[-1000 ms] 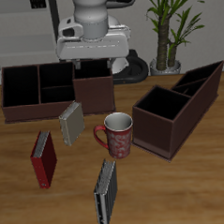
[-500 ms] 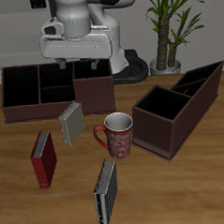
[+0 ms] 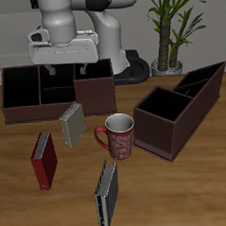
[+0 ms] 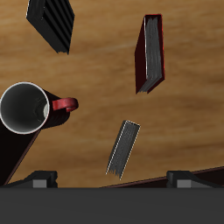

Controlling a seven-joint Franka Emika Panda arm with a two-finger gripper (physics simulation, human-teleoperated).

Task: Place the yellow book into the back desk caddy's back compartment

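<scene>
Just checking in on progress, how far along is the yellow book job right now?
Nothing looks done yet. The yellow book stands on the table in front of the back desk caddy, untouched. The gripper hangs above the caddy, holding nothing. Grasping the book and putting it in the back compartment remain.

I see a red patterned mug (image 3: 119,135) standing upright mid-bench (image 3: 186,191), handle toward the red book (image 3: 44,159), which stands on edge nearer the front. A dark book (image 3: 106,192) stands on edge closest to the front edge, below the mug. A brown caddy with sloped sides (image 3: 181,107) sits beside the mug, angled. Behind it, a potted plant (image 3: 168,26) stands past the bench's back edge.
</scene>
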